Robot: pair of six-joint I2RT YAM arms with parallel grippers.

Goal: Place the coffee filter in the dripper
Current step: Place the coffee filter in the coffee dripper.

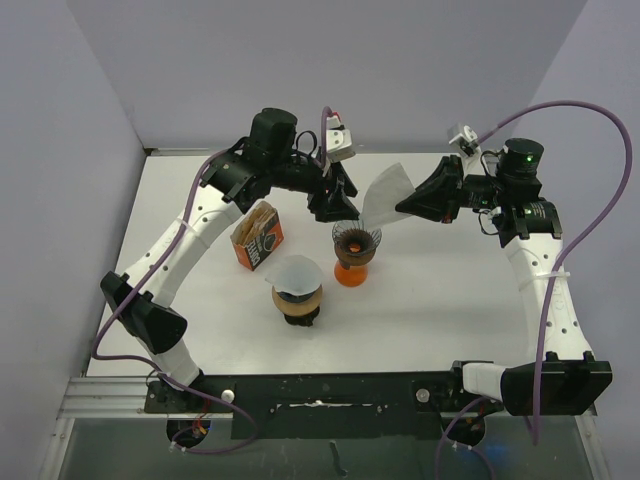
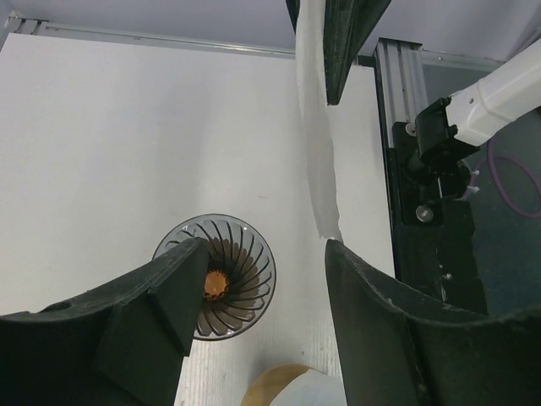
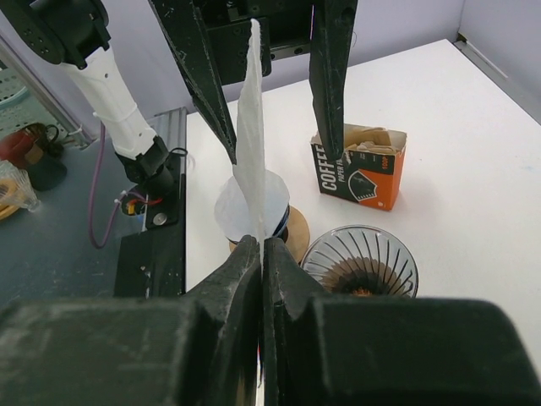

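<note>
Notes from the near edge. Overhead: the dripper [image 1: 355,240], dark ribbed glass, sits on an orange stand [image 1: 353,273] near the middle of the counter [image 1: 450,300]. The coffee filter [image 1: 388,192] is in the air at about 1 o'clock from the dripper, not in it, and shows broadside as a flat white sheet. The right pincer [image 1: 405,207] is clamped on the paper's edge. Its own wrist view confirms this: the jaws are pressed together and the sheet stands edge-on out of them. The left pincer [image 1: 335,205] is at 11 o'clock from the dripper. Overhead hides its gap, but the right wrist view shows the left fingers [image 3: 331,76] parted and straddling the sheet, one on each side. The left wrist view looks down: the paper runs as a thin strip between the fingers, its tip just beside one of them, contact not clear. The dripper's open mouth lies below, at 8 o'clock from that tip. An orange filter box [image 1: 260,237] stands at 9 o'clock from the dripper. A brown vessel [image 1: 297,298] topped by a white cone [image 1: 297,272] stands at 7 o'clock.
</note>
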